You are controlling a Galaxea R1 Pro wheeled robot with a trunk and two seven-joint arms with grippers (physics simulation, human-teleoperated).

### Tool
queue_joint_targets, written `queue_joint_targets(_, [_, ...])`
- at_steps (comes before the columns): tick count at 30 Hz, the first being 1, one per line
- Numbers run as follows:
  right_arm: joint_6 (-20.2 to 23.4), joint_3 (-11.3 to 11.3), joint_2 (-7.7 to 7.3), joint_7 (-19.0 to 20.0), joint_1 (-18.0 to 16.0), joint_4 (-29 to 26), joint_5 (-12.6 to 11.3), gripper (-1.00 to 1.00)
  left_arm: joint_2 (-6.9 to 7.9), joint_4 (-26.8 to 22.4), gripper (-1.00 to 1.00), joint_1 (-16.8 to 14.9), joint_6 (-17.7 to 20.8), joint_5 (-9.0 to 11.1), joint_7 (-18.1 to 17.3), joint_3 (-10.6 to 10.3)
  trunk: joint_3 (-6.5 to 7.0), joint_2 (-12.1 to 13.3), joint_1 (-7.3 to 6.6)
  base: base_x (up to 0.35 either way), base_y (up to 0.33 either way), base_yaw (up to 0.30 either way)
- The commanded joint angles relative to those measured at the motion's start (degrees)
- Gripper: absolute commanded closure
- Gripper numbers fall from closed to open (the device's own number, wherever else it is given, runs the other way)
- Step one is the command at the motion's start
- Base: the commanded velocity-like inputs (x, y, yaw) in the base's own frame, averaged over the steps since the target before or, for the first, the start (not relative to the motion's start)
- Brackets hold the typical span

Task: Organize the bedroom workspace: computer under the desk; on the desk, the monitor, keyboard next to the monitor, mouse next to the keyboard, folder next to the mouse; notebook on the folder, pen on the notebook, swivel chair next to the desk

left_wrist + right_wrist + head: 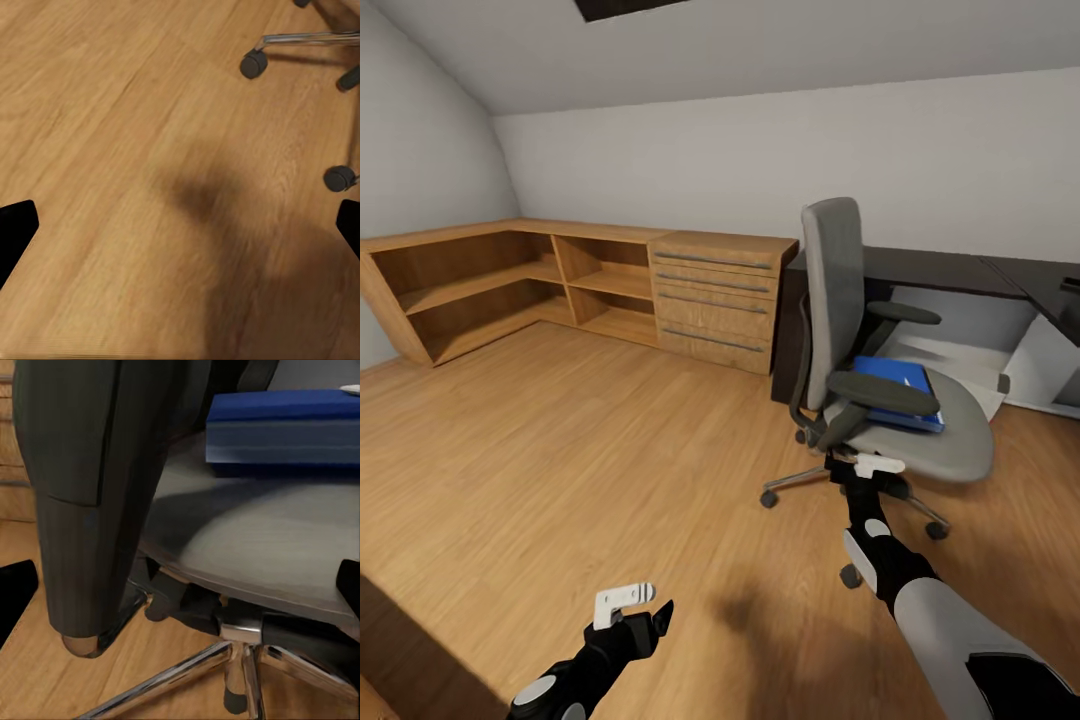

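Note:
The grey swivel chair stands on the wood floor in front of the dark desk. A blue folder lies flat on its seat. My right gripper hangs open just in front of the seat's near edge, below the armrest. In the right wrist view the folder rests on the grey seat, beyond the open right gripper, with the dark armrest close by. My left gripper is open and empty low over bare floor, and the left wrist view shows it above the boards.
A wooden corner shelf unit and a drawer chest line the back wall left of the desk. A pale grey box sits under the desk. Chair casters are near my left gripper. Open floor spreads to the left.

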Motion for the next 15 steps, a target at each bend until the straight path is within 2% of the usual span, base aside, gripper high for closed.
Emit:
queue_joint_targets(1, [-0.19, 0.02, 0.0, -0.02, -0.02, 0.04, -0.17, -1.0, -0.01, -0.01, -1.0, -0.01, 0.22, 0.58, 0.39, -0.03, -0.04, -0.02, -0.01, 0.0, 0.0, 0.076])
queue_joint_targets(12, [-0.21, 0.02, 0.0, 0.04, -0.02, 1.16, -0.1, -1.0, -0.01, 0.19, -1.0, -0.01, 0.21, 0.58, 0.32, -0.03, -0.04, -0.02, -0.01, 0.0, 0.003, 0.018])
queue_joint_targets(15, [-0.24, 0.02, 0.0, 0.06, -0.02, 1.31, -0.09, -1.0, -0.01, 0.19, -1.0, -0.01, 0.2, 0.58, 0.31, -0.03, -0.04, -0.02, -0.01, 0.0, 0.144, 0.001])
